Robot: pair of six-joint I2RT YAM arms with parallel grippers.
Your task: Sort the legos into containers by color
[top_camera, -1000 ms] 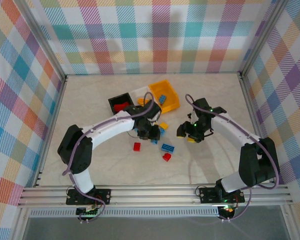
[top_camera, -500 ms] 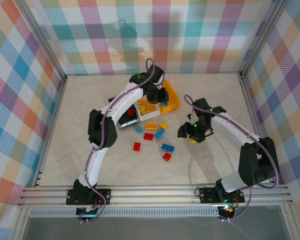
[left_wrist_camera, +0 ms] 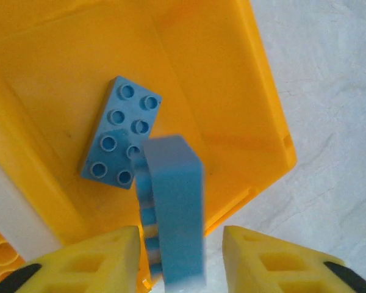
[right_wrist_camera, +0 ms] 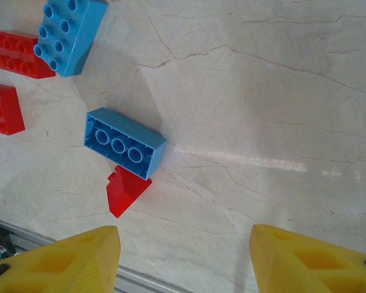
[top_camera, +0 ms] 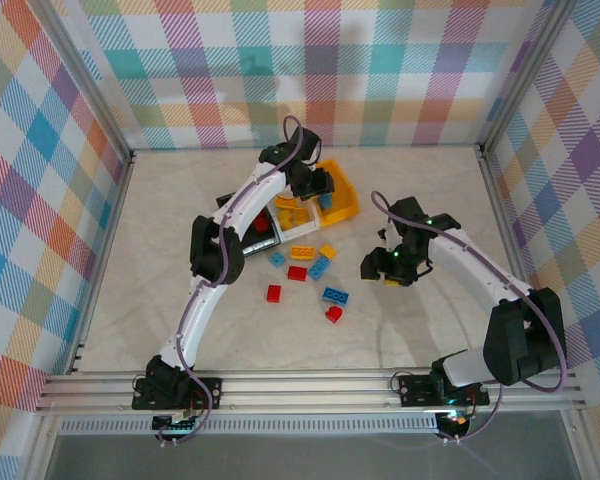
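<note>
Lower centre, left gripper (left_wrist_camera: 180, 237) released; blurred blue brick (left_wrist_camera: 174, 201) between its jaws seems loose above yellow bin (left_wrist_camera: 232, 91); right gripper (right_wrist_camera: 184, 235) spread, empty.

A pale beige, marble-veined counter (top_camera: 160, 310) spreads beneath the right pincer (top_camera: 382, 270). Pastel plaid walls (top_camera: 320, 70) rise just beyond the left pincer (top_camera: 320, 193). Ribbed aluminium rails (top_camera: 310, 385) run well to the near side of both.
</note>
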